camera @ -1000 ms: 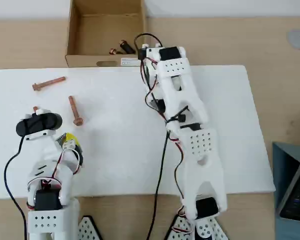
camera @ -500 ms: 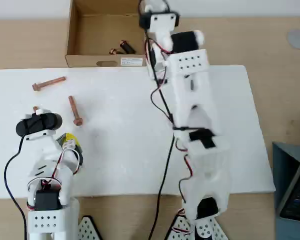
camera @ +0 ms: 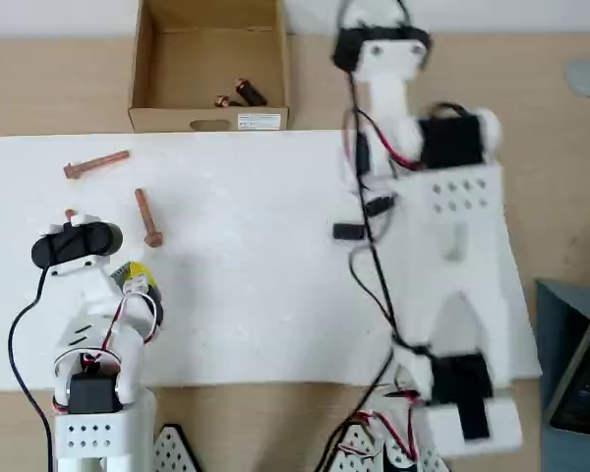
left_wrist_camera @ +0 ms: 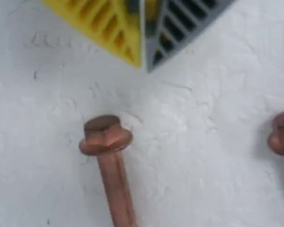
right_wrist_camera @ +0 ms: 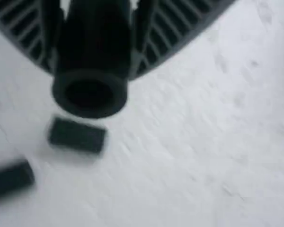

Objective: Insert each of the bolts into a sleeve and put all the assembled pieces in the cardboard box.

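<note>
Right gripper [right_wrist_camera: 92, 64] clasping black sleeve [right_wrist_camera: 90, 94], two dark pieces [right_wrist_camera: 77, 135] [right_wrist_camera: 9, 177], perhaps sleeves, on mat [right_wrist_camera: 208, 142]

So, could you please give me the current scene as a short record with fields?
left gripper: shut, tips close to a bolt head on the white mat
right gripper: shut on a black sleeve, above the mat
other bolts: two lying loose on the mat
loose sleeves: two lying on the mat
cardboard box: two assembled pieces inside
</note>
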